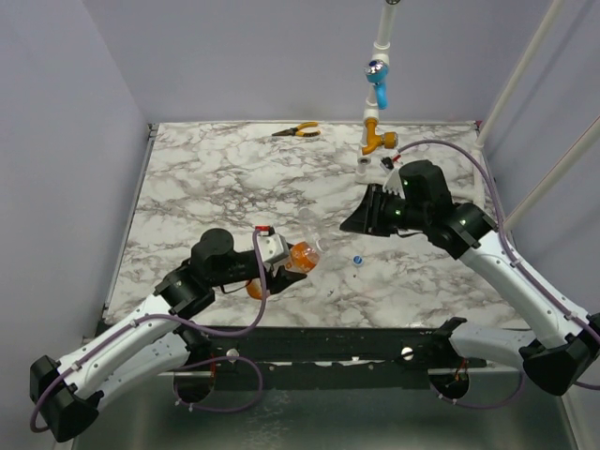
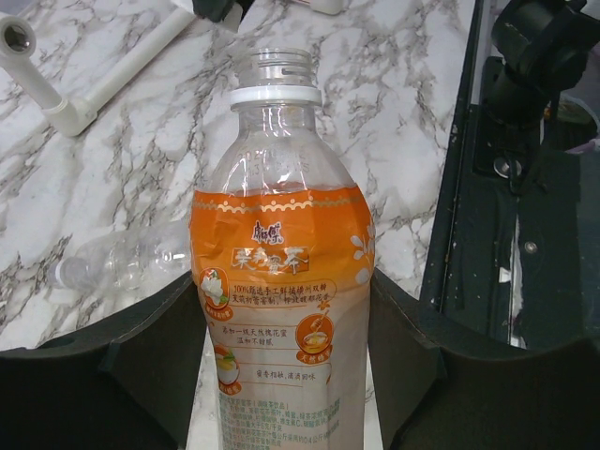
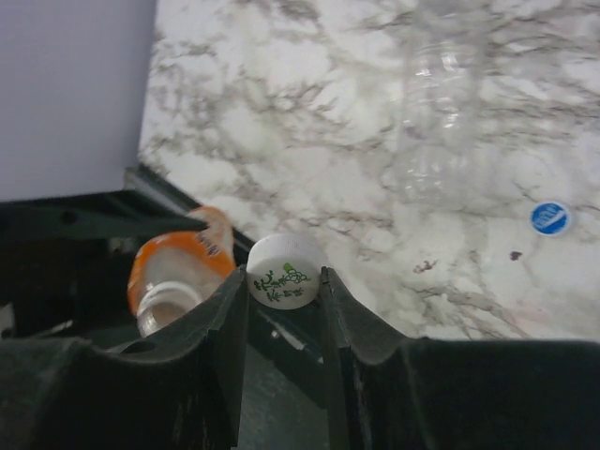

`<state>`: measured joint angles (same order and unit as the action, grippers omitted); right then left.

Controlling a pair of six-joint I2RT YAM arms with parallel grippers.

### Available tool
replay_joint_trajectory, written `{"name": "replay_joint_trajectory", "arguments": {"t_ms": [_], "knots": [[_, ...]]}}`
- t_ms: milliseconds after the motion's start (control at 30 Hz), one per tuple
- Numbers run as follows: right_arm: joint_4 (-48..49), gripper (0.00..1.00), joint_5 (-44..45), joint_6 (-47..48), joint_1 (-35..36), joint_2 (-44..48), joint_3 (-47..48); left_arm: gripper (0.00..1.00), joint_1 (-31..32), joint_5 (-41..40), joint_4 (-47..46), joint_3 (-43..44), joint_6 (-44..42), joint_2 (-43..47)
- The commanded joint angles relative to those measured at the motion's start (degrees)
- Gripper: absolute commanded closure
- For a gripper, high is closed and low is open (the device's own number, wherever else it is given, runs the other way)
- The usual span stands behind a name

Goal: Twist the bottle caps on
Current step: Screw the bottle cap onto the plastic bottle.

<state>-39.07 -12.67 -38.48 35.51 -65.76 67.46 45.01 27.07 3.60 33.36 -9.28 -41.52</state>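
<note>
Open bottle and two loose caps

The bottle (image 2: 281, 281), clear with an orange printed label, white collar ring and bare threaded neck, is clamped in the left gripper (image 2: 281, 314) near left of centre, its mouth pointing right. The white cap (image 3: 284, 267), green print on top, sits pinched in the right gripper (image 3: 281, 281). The blue cap (image 1: 357, 260) lies flat on the marble table (image 1: 234, 178), just right of the bottle's mouth.

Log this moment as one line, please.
left gripper shut on bottle | neck uncapped | right gripper shut on white cap | blue cap on table
</note>
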Motion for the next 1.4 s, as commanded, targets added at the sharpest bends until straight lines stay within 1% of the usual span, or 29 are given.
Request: {"name": "replay_joint_trajectory", "arguments": {"t_ms": [0, 100, 200, 600, 1000, 1267, 1367], "knots": [[3.4, 0.71, -15.7, 3.3, 0.0, 2.1, 2.0, 0.41, 0.2, 4.9, 2.6, 2.6, -0.4, 1.6], [6.7, 0.71, -23.9, 3.0, 0.0, 2.1, 0.8, 0.42, 0.2, 6.2, 2.6, 3.5, -0.3, 0.9], [10.6, 0.71, -29.9, 1.6, 0.0, 2.3, -1.7, 0.43, 0.2, 7.5, 2.7, 4.6, -0.4, -0.3], [11.0, 0.71, -36.4, 2.3, 0.0, 2.4, -3.1, 0.43, 0.2, 8.9, 3.3, 5.2, -0.6, -0.1], [1.1, 0.72, -32.7, 8.4, 0.0, 1.4, -1.6, 0.45, 0.2, 10.2, 4.7, 6.6, -2.5, -1.7], [-1.4, 0.72, -31.9, 10.2, 0.0, 0.8, -0.9, 0.46, 0.2, 10.9, 5.3, 7.2, -3.6, -2.8], [-0.8, 0.72, -32.5, 10.0, 0.0, 0.5, -1.3, 0.46, 0.2, 11.4, 5.3, 7.2, -3.9, -3.0]]}}
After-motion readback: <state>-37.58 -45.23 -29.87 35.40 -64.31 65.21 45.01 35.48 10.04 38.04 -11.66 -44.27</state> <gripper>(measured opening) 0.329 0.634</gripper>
